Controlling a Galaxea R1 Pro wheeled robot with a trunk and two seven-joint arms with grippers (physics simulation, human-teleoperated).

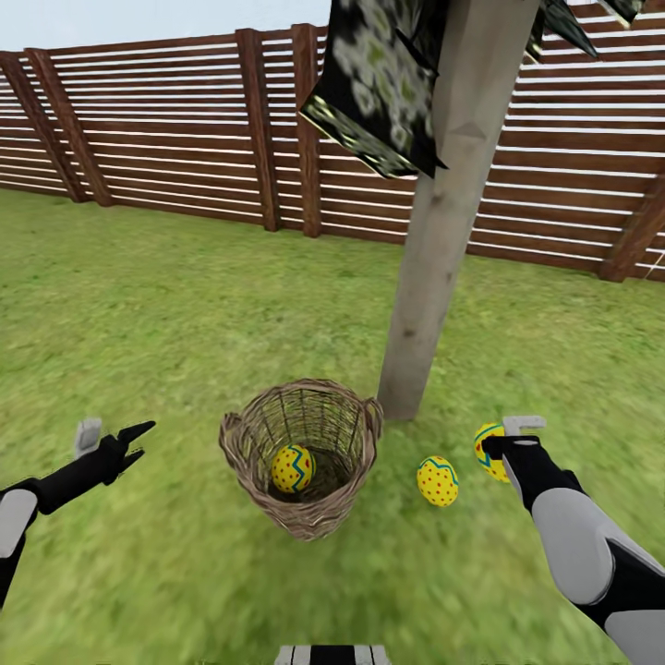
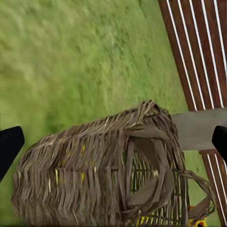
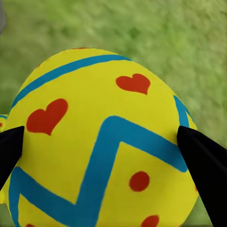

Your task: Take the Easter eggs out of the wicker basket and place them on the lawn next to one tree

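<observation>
The right tool (image 1: 506,441) is closed around a yellow egg with red hearts and a blue zigzag band (image 3: 101,142). Its two black fingers (image 3: 203,161) press on the egg's two sides. From the head, this held egg (image 1: 487,449) sits low over the green grass lawn (image 1: 139,305), at about 3 o'clock from the round brown wicker basket (image 1: 305,517).

A second yellow egg (image 1: 437,481) lies on the grass between the basket and the held one, close to the foot of the tall pale grey tree trunk (image 1: 434,277). The third egg (image 1: 292,468) is down inside the basket. The trunk stands at about 1 o'clock from the basket, very near it.

The left tool (image 1: 135,443) is open and holds nothing. It hangs at 9 o'clock from the basket, apart from it.

The eggs look smooth, hard and round, so I think they could slip or roll. They look light. Squeezing across the fat middle, as the right tool does, looks like the best hold.

The basket looks stiff but light and might tip if bumped. Its mouth is open at the top, so reaching in from above looks easiest.

There is lots of open grass at 9 o'clock and 6 o'clock. The trunk crowds 1 o'clock. The brown slatted wooden fence (image 1: 166,129) is well back at 12 o'clock.
</observation>
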